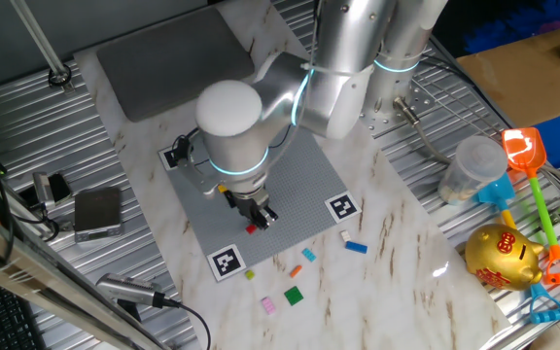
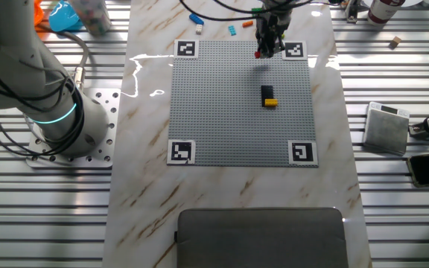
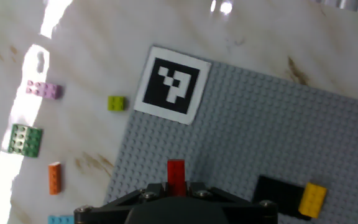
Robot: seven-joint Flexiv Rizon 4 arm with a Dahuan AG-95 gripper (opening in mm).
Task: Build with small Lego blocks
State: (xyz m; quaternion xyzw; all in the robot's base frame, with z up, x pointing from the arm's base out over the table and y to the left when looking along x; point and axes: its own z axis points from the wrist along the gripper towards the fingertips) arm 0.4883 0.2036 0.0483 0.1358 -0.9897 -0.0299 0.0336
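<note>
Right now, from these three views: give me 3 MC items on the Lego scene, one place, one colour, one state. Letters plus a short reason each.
1. Where do the black and yellow bricks sit?
A. on the grey studded plate
B. on the bare marble
C. in the gripper

2. What colour is the brick between the fingers?
A. green
B. red
C. pink

3. What state is the gripper in?
A. open, nothing held
B. out of view
C. shut on a brick

Key: 1 A, they stand joined on the grey studded plate. 2 B, the red brick shows at the fingertips. 3 C, the gripper clamps it over the plate.
</note>
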